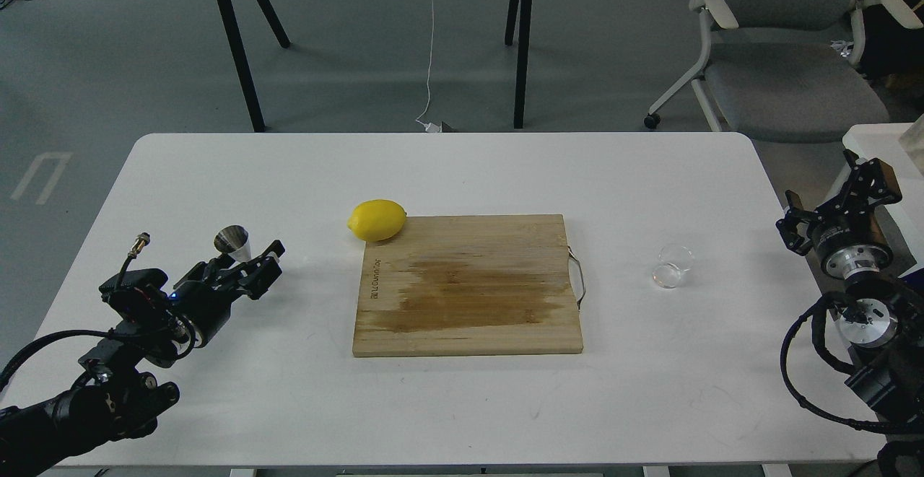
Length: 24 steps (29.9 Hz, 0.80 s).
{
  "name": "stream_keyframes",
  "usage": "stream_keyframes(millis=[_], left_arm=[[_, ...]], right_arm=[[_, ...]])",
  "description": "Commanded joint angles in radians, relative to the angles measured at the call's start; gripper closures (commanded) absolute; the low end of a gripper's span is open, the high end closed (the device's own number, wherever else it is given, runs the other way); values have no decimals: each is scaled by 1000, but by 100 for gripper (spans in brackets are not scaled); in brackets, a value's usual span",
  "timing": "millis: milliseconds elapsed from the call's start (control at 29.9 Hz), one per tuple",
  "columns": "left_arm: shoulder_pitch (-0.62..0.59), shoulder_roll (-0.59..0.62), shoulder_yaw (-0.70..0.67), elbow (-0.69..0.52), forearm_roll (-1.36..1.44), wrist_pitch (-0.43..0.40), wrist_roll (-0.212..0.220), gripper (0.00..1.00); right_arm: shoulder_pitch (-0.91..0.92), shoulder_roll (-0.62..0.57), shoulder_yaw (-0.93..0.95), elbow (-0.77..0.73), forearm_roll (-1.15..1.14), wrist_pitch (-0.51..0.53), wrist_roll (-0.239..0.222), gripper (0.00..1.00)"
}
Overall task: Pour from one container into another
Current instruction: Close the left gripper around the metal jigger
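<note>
The steel jigger [232, 239] stands upright on the white table [462, 174] at the left; only its upper cone shows. My left gripper [244, 266] is right in front of it, open, fingers spread level with its lower half, which they hide. I cannot tell whether they touch it. The small clear glass cup [673, 265] stands alone on the right side of the table. My right gripper [837, 201] hovers open off the table's right edge, well apart from the cup.
A wooden cutting board [468, 286] with a metal handle lies in the middle, a lemon [377, 219] at its far left corner. Beyond the table stand black table legs [242, 51] and a grey office chair [787, 66].
</note>
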Motion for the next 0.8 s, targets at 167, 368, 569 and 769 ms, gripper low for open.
stream_keyframes(millis=[167,368,569,769], left_arm=[[-9,-21,0,38,0,0,0,23],[-12,-45,2,81,3,0,0,29],[-18,-68,2,131,5,0,0,40],[-22,-68,5,135,11,0,0,54]], right_arm=[[0,0,0,0,0,0,0,0],[-2,0,0,0,0,0,0,0],[-15,0,1,0,0,0,0,0],[-17,0,1,0,0,0,1,0]])
